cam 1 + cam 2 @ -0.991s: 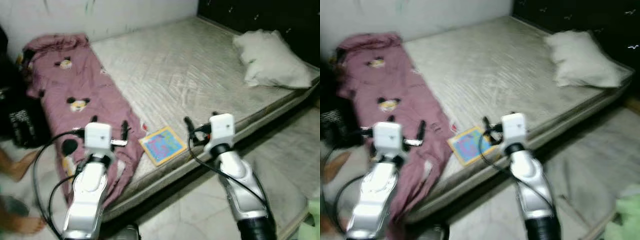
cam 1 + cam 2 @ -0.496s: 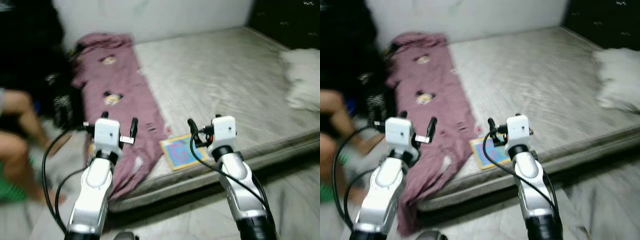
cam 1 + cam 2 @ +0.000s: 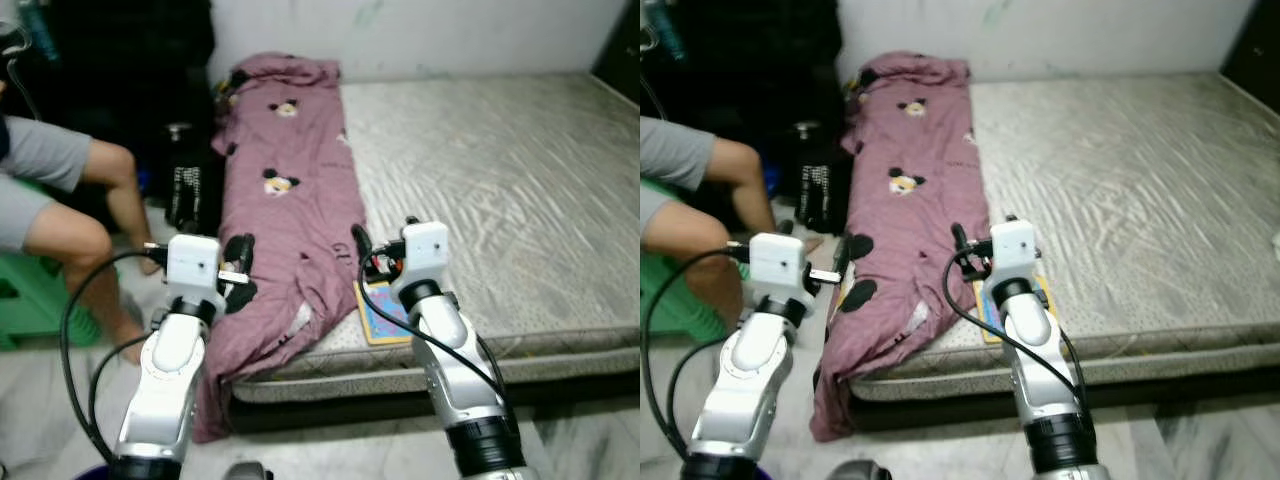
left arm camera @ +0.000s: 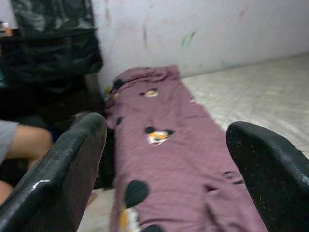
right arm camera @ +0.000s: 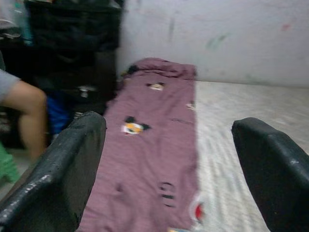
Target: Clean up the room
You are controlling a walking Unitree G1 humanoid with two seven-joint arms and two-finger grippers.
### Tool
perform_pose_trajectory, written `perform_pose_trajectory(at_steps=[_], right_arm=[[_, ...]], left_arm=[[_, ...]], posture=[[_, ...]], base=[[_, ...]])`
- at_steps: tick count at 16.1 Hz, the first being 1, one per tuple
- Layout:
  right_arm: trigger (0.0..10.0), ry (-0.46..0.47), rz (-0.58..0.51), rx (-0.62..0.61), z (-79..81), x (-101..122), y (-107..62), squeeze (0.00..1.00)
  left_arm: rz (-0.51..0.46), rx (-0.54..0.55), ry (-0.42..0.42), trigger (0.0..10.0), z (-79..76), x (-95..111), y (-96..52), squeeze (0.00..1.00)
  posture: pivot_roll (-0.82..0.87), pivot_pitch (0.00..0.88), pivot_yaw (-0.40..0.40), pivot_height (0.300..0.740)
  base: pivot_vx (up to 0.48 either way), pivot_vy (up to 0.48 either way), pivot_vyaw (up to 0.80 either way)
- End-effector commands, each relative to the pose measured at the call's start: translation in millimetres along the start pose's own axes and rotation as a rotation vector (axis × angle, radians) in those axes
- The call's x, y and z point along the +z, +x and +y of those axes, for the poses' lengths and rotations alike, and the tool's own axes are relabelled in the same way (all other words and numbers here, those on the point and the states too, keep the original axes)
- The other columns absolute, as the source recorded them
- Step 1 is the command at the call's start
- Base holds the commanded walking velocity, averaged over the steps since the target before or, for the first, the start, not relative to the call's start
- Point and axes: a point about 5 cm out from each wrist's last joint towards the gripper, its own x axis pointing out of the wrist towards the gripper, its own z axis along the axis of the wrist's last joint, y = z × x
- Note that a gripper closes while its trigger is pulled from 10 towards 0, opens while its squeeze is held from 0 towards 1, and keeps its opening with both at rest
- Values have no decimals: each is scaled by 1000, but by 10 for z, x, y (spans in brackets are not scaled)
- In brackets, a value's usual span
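Camera swung left (blanket (image 3: 290, 200) centred).

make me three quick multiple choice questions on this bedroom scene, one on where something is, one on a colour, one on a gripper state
1. Where does the colourful book lie?
A. on the mattress near its front edge, beside the blanket
B. on the floor under the bed
C. on the person's lap

2. What colour is the blanket with cartoon mouse prints?
A. green
B. dusty pink
C. white

3. How do the fingers of the left gripper stand?
A. shut on the blanket
B. shut on nothing
C. open, holding nothing

Answers:
1 A: the book rests on the mattress by the front edge, next to the blanket.
2 B: the cloth is a dusty pink along the bed's left side.
3 C: the left wrist view shows both black fingers wide apart, with the blanket far beyond them.
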Motion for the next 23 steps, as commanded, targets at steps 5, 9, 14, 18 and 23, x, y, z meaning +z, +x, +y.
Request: perform_pose_trajectory(at_steps=[5,9,14,18,23], right_arm=[[10000,46,-57,-49,-27,189,54,0],[10000,67,-82,-63,-78,293,100,0],[10000,50,-67,-89,-128,238,89,0],[10000,34,-53,-75,-134,198,91,0],[10000,20,-30,-66,-116,119,52,0]], left_arm=[[-37,-13,0,10000,32,105,119,0],[-41,-41,4,10000,16,116,145,0],[-71,-79,-15,10000,-36,154,188,0],[-78,-78,-18,10000,-19,164,170,0],[-78,-87,-35,10000,-56,198,135,0]], posture=[[9,0,16,740],[8,0,28,740],[-4,0,28,740],[3,0,21,740],[15,0,15,740]], base=[[0,0,0],[0,0,0],[165,0,0],[279,0,0],[294,0,0]])
